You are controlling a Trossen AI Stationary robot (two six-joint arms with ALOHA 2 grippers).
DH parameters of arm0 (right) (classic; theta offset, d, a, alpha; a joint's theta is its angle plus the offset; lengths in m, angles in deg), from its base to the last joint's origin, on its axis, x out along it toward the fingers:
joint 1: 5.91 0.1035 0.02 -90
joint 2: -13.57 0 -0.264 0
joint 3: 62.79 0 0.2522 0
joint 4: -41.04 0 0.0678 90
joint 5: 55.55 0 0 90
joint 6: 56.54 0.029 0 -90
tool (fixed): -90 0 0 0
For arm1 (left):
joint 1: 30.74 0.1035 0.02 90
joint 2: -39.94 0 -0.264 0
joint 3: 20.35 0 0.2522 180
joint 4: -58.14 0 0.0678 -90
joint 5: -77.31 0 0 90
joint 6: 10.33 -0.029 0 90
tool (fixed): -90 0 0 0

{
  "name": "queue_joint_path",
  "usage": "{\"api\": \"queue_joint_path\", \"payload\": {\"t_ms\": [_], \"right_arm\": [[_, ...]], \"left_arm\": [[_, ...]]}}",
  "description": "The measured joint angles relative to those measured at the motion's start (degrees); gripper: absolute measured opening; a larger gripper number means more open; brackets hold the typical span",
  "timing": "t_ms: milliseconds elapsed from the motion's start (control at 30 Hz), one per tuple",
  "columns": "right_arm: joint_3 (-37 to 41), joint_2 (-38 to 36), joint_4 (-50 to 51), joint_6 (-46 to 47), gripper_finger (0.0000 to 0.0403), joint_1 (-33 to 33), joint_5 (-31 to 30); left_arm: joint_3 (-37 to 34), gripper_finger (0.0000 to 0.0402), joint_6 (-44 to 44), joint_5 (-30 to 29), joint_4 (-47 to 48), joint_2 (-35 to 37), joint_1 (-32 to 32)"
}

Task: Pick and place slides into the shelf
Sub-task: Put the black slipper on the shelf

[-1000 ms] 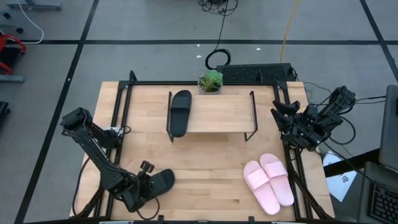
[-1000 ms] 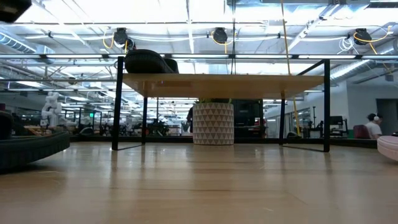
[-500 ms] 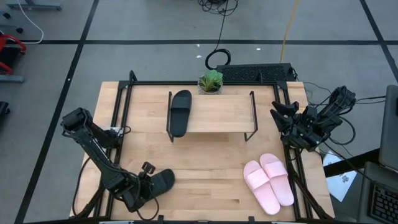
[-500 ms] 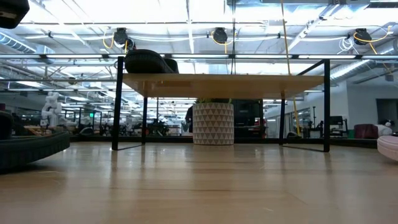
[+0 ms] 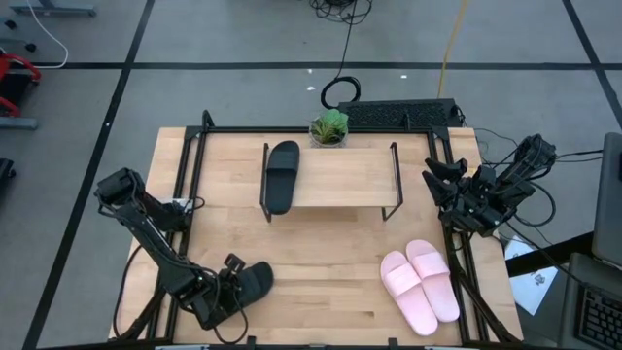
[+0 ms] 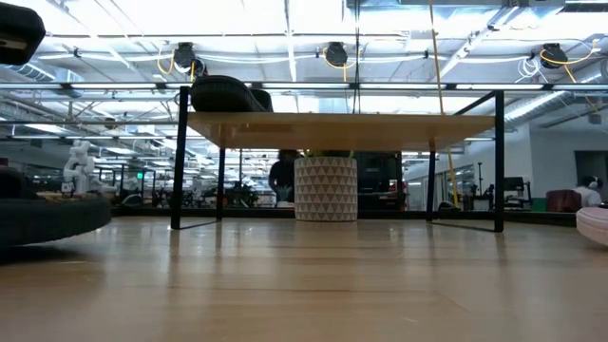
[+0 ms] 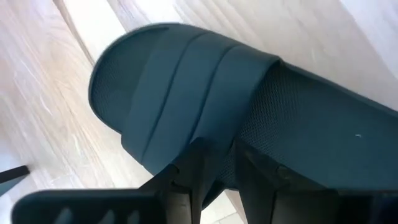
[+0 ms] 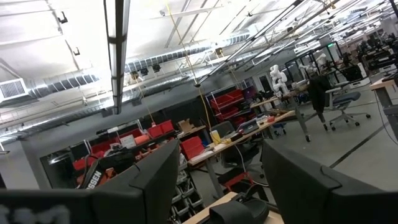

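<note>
Left tool [image 5: 231, 289] is pinched on the black slide [image 5: 251, 282] at the near-left desk [image 5: 330, 262] corner. In the low view the tool now rides slightly lower than half a second ago: coming down, I judge. The other black slide [image 5: 281, 175] lies on the shelf [image 5: 340, 180], ahead of the tool. Pink pair [image 5: 420, 284] untouched. Right tool [image 5: 434, 185] parked at the desk's right edge, fingers spread.

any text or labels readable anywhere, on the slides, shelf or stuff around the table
None can be read.
Black slide on the shelf: no marking shows.
Black slide at the left gripper: only ridges and mesh texture.
Pink slides: plain.
Sheet beside the table: print too small.
Red bins in the room: no legible labels.
</note>
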Motion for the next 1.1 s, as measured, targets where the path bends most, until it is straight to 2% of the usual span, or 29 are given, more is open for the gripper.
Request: {"api": "queue_joint_path", "payload": {"t_ms": [667, 833, 1100], "right_arm": [[0.0, 0.04, -0.5, 0.01, 0.0219, -0.04, -0.01], [0.0, 0.04, -0.5, 0.03, 0.0219, -0.04, 0.01], [0.0, 0.04, -0.5, 0.02, 0.0219, -0.04, -0.01]], "left_arm": [[1.83, 0.0088, 0.3, 1.34, 0.71, -0.02, -1.16], [1.84, 0.0088, 0.38, 3.58, 0.6, -0.02, -1.18], [1.87, 0.0088, -0.91, 0.01, 0.58, -0.02, -1.22]]}}
